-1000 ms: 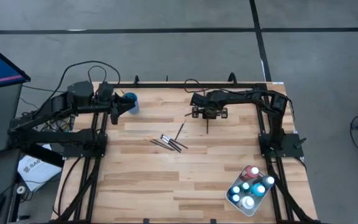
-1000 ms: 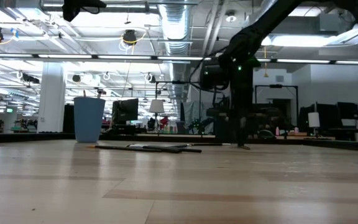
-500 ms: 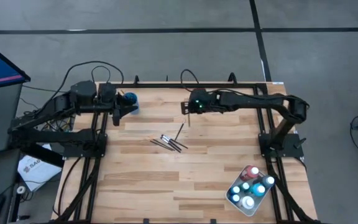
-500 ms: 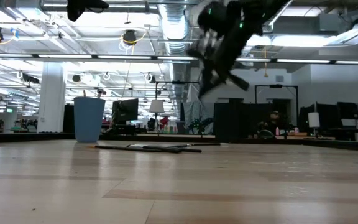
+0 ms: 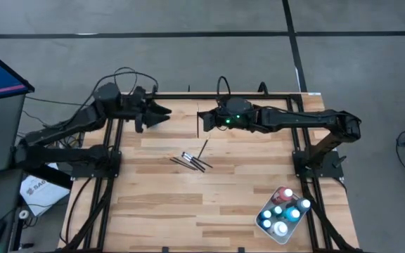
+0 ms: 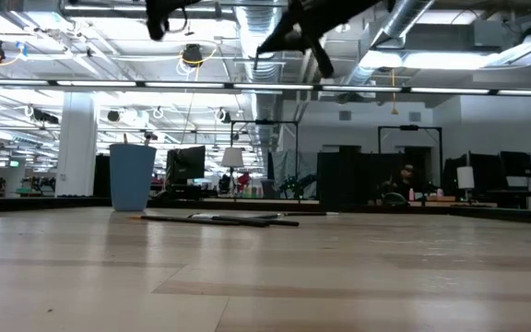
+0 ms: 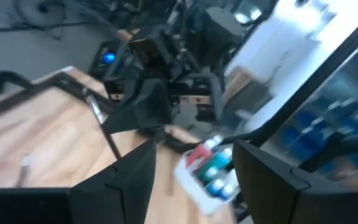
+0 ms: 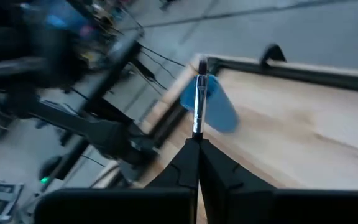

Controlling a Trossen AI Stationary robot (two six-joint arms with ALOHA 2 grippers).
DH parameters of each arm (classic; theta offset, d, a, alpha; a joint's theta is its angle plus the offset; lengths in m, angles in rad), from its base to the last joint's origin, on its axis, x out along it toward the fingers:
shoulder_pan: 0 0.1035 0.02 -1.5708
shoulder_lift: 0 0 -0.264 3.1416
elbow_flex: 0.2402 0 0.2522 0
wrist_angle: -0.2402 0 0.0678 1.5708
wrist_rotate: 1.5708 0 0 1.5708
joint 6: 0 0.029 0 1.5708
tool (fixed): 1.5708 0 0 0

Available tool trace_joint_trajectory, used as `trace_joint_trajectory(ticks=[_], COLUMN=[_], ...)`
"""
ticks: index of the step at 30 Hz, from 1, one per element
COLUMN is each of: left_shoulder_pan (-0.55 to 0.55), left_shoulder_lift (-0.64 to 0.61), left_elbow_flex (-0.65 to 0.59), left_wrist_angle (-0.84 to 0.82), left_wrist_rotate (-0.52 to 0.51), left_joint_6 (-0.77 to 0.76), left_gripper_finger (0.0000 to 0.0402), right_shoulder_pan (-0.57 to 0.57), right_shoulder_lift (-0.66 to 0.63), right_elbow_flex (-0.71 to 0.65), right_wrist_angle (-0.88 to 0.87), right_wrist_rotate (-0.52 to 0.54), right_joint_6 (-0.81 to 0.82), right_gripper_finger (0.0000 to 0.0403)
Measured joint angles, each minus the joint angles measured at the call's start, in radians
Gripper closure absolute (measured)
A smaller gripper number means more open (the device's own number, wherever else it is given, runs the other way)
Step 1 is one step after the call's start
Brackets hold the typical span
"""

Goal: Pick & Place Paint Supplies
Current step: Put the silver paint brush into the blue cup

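paintbrush [image 8: 198,102] in right pincer [image 8: 196,144]

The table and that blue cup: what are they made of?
The table looks like pale wood, butcher-block style: strips with visible grain and a faint sheen in the low view. The blue cup seems plastic with a matte finish, judging by its even, solid colour, though paper cannot be ruled out.

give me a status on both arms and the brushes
Right gripper shut on thin dark-handled paintbrush, raised, facing blue round cup. Left gripper open over cup. Loose brushes mid-table.
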Motion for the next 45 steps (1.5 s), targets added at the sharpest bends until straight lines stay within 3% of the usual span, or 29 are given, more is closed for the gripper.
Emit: trace_joint_trajectory(ticks=[6,10,19,26,36,45], left_shoulder_pan=[0.119,0.127,0.110,0.110,0.080,0.072], left_shoulder_lift=[0.057,0.133,0.294,0.342,0.455,0.491], left_elbow_flex=[-0.193,-0.251,-0.252,-0.249,-0.111,-0.106], left_wrist_angle=[0.390,0.615,0.647,0.792,0.798,0.793], left_wrist_rotate=[0.204,0.251,0.222,0.190,0.220,0.209], left_joint_6=[-0.221,-0.323,-0.242,-0.273,-0.245,-0.246], left_gripper_finger=[0.0196,0.0197,0.0197,0.0197,0.0197,0.0198], right_shoulder_pan=[0.011,0.009,0.009,0.010,0.010,0.024], right_shoulder_lift=[-0.001,0.015,0.014,0.014,0.014,0.014], right_elbow_flex=[0.000,0.001,0.001,0.001,0.001,0.001], right_wrist_angle=[0.067,0.097,0.105,0.104,0.105,0.104], right_wrist_rotate=[0.000,-0.001,-0.004,-0.023,-0.027,-0.030], right_joint_6=[-0.034,-0.048,-0.048,-0.048,-0.043,-0.040], right_gripper_finger=[0.0403,0.0403,0.0403,0.0403,0.0403,0.0403])
